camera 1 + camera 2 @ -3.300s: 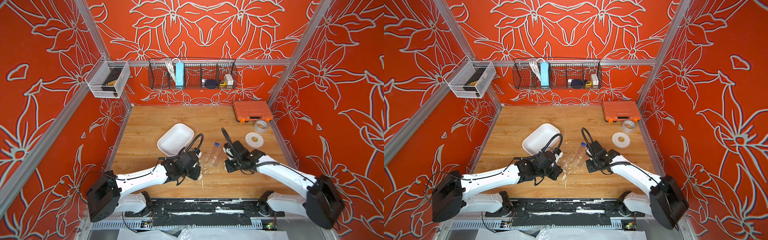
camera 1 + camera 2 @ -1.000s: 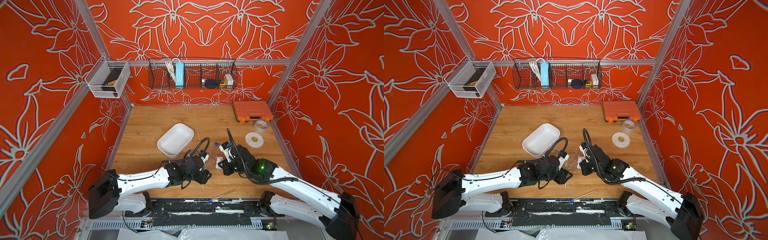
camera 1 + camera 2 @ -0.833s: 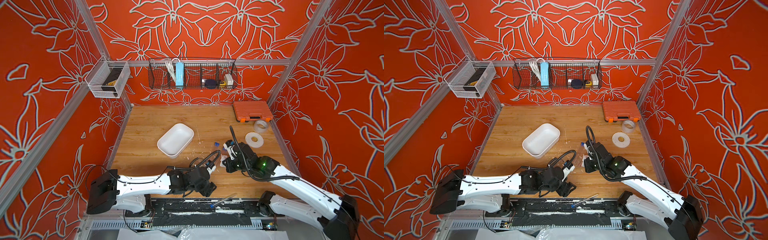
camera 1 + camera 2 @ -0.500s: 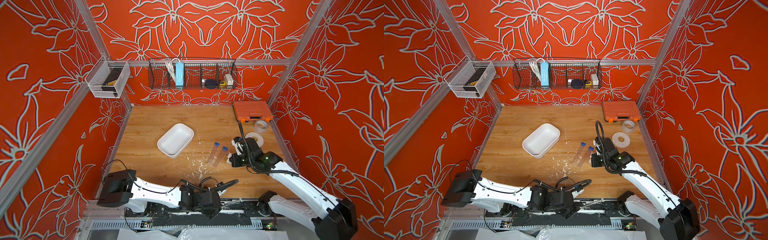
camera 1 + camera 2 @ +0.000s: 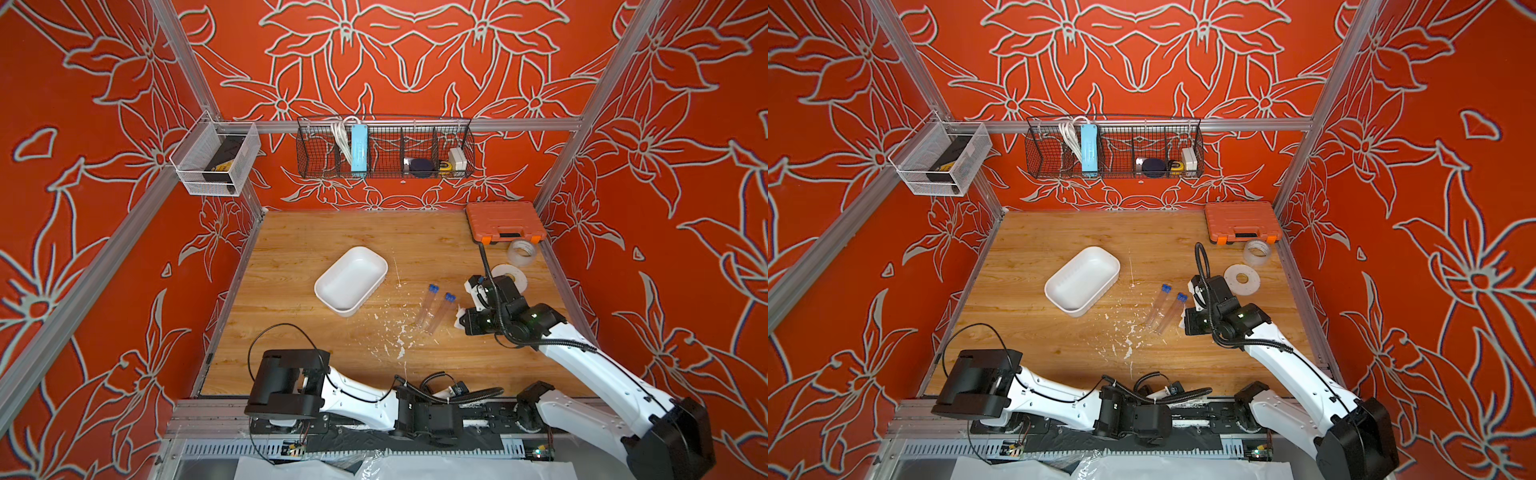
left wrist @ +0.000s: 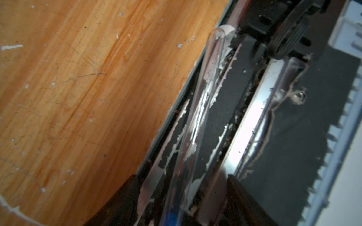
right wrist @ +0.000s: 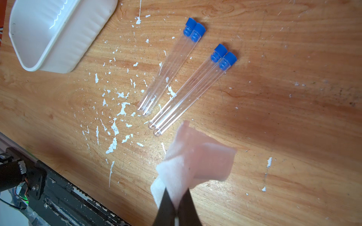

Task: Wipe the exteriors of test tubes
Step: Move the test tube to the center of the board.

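As the left gripper point(image 6: 182, 195) has swung back to the front rail point(image 6: 254, 117), fingers apart astride a stray test tube point(image 6: 203, 94), we find four test tubes point(image 5: 440, 315) lying on the table point(image 5: 332, 232) beside the right gripper point(image 7: 176, 197), clamped on the tissue point(image 7: 195, 160). Wiping likely waits on that pickup.

Bare tabletop point(image 5: 405, 305) between tray point(image 5: 320, 286) and test tubes point(image 5: 427, 305)

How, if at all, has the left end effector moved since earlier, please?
Yes: the left end effector pulled back, away from the white rectangular plastic tray.
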